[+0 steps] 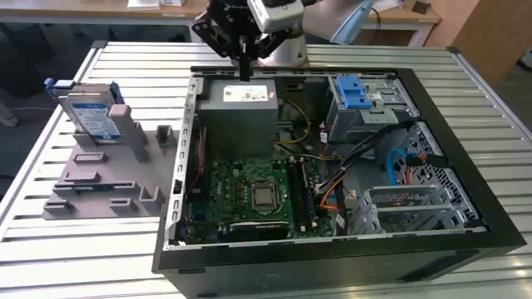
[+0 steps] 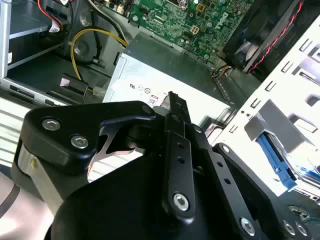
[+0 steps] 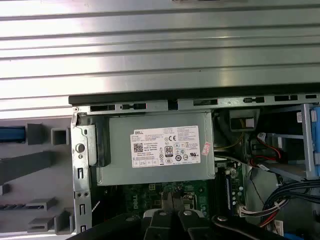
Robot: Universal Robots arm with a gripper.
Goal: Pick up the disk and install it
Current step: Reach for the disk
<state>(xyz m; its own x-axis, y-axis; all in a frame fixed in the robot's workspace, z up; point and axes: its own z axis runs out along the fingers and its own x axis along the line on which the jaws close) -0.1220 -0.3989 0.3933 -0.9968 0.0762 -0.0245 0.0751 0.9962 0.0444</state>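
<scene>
One disk [image 1: 90, 117], one stand [image 1: 108, 180], one closed gripper [image 1: 245, 73]

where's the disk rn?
Exterior view's left: the disk stands on edge in the grey stand on the table, beside the open computer case, apart from the gripper.

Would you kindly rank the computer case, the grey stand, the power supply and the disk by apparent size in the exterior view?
Largest to smallest:
1. computer case
2. grey stand
3. power supply
4. disk, partly hidden behind a post of the stand
</scene>
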